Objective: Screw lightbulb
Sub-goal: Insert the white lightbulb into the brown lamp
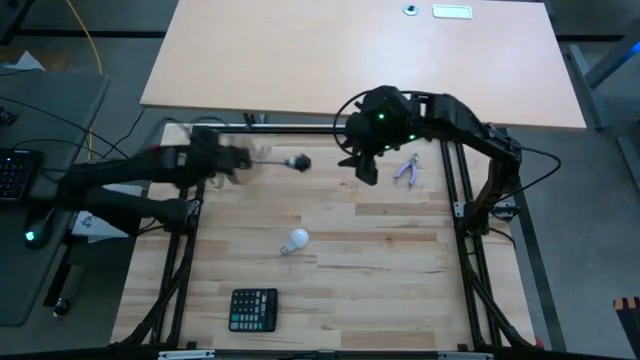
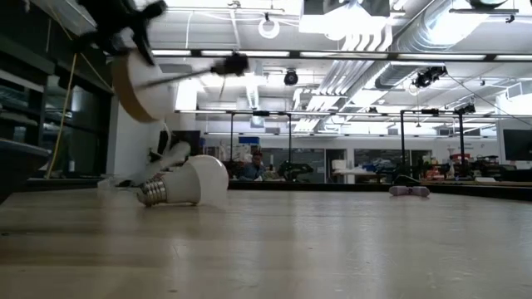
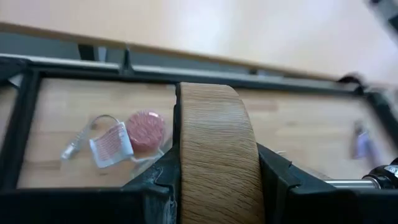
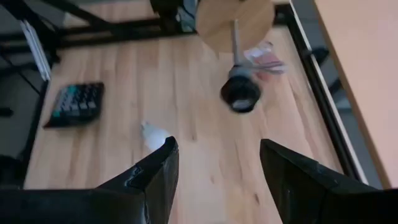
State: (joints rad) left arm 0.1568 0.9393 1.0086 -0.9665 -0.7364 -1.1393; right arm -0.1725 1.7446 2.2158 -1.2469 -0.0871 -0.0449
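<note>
The wooden disc (socket sideways) is gripped by the left hand; the right hand is held half open, empty, above the counter, off to the right of the lightbulb lying there.

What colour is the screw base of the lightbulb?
Silvery metal, on the white lightbulb lying on the table; the low view shows it best.

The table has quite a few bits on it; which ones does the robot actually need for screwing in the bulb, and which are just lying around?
Part of the job:
- lightbulb, lying on its side
- wooden disc with its black socket, held up by the left gripper
- right gripper, open, waiting above the table

Just lying about:
- calculator
- small pliers
- clear wrapper
</note>
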